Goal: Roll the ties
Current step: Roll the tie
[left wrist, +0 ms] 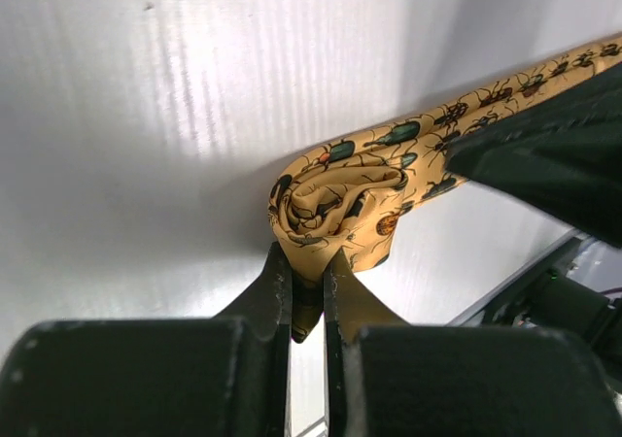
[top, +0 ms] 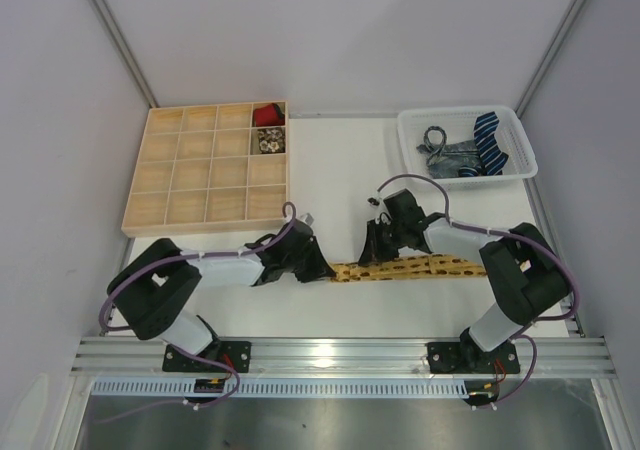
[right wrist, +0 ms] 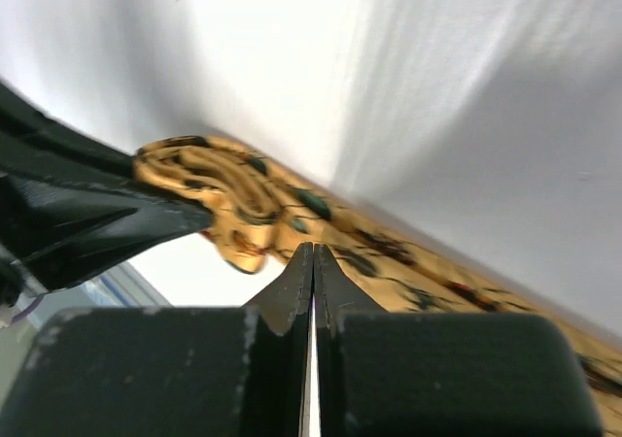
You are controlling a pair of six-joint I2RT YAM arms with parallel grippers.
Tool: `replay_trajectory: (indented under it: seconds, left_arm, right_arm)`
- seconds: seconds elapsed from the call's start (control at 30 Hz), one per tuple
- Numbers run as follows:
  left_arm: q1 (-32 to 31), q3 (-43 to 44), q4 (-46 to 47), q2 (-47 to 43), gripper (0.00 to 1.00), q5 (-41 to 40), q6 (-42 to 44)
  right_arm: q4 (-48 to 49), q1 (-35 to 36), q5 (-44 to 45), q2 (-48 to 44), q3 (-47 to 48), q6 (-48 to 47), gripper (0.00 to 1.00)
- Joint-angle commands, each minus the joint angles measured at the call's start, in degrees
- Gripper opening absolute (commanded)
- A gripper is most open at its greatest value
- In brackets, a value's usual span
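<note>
left gripper [left wrist: 307, 262] pinched the rolled end of the mustard tie [left wrist: 340, 189], which lay stretched along the white table [top: 340, 170]; right gripper [right wrist: 313, 252] fingers were pressed fully together at the tie.

Plenty of room mid-table [top: 340, 160]: there's a wide bare lane between the wooden compartment tray [top: 200, 228] at back left and the white basket [top: 460, 111] at back right. Closer in it gets cramped. The yellow tie [top: 440, 266] lies across the table from the centre out to the right. The left gripper [top: 325, 270] and right gripper [top: 370, 255] sit almost nose to nose at its rolled end, with hardly any gap between them. The right arm [top: 505, 260] hangs over the tie's right end. In front of the tie, a bare strip runs down to the aluminium rail [top: 340, 352].
</note>
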Motion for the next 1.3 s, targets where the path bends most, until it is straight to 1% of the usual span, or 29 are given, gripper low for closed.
replay_trajectory:
  seconds: [0.0, 0.17, 0.4, 0.6, 0.87, 1.03, 1.17, 1.27]
  left_arm:
    - [0.1, -1.8, -9.9, -1.5, 0.01, -5.4, 4.7]
    - [0.1, -1.7, -9.4, -2.8, 0.00, -5.1, 5.0]
    - [0.0, -2.9, -9.1, -5.6, 0.00, -6.5, 3.4]
    - [0.1, -3.2, -10.5, -8.5, 0.00, -8.5, 1.8]
    - [0.0, -1.2, -12.6, -7.0, 0.00, -8.8, 0.3]
    - [-0.1, -1.5, -9.9, -7.9, 0.00, -8.8, -1.5]
    - [-0.1, -2.8, -7.7, -10.3, 0.00, -8.8, -2.7]
    - [0.0, -2.8, -7.5, -10.9, 0.00, -8.8, -2.8]
  right_arm:
    - [-1.9, -1.2, 2.9, 0.4, 2.4, -0.6, 0.01]
    - [1.0, -1.2, 3.6, 3.1, 0.6, 0.5, 0.00]
    - [2.6, -1.3, 7.1, 1.0, -4.8, 1.4, 0.00]
    - [2.9, -1.5, 8.0, 0.9, -5.0, 1.1, 0.00]
    - [3.9, -1.2, 7.0, 2.0, -4.8, 1.6, 0.00]
    - [3.9, -0.9, 6.8, 2.5, -4.5, 1.5, 0.00]
    - [4.0, -0.8, 6.9, 2.8, -4.6, 1.1, 0.00]
    - [4.2, -1.0, 6.9, 3.2, -4.7, 1.1, 0.00]
